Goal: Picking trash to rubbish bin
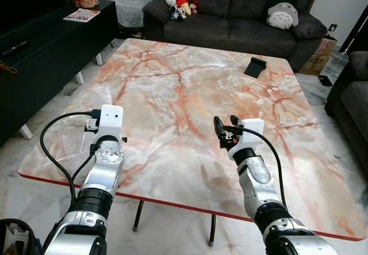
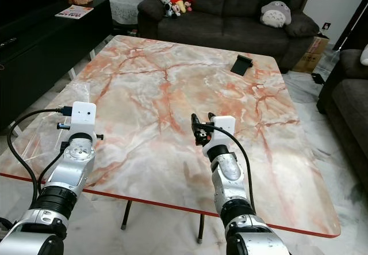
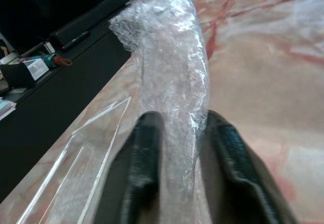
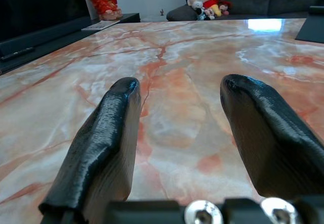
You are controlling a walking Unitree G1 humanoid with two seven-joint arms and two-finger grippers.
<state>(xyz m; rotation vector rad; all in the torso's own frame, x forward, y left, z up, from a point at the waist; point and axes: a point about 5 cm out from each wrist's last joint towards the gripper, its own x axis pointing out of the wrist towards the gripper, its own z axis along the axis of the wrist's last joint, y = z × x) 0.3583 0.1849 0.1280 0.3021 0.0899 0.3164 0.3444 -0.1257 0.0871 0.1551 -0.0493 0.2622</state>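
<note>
From my head cameras the left gripper [image 3: 177, 148] is hidden behind its wrist block, and the clear plastic wrap [image 3: 172, 67] near the table's [image 1: 190, 94] left edge barely shows.

Bright, even daylight fills the room, and both eye views are sharp with no motion blur. The glossy marble worktop [image 1: 190, 94] carries a pale sheen, strongest toward 12 o'clock; in the right wrist view a white window glare [image 4: 268, 25] sits at 1 o'clock. Soft shadows lie under both arms. The black TV cabinet [image 1: 40, 53] at 9 o'clock stays dark. In the left wrist view the crinkled clear plastic wrap [image 3: 172, 67] glints, and the near fingers [image 3: 139, 173] are blurred.
</note>
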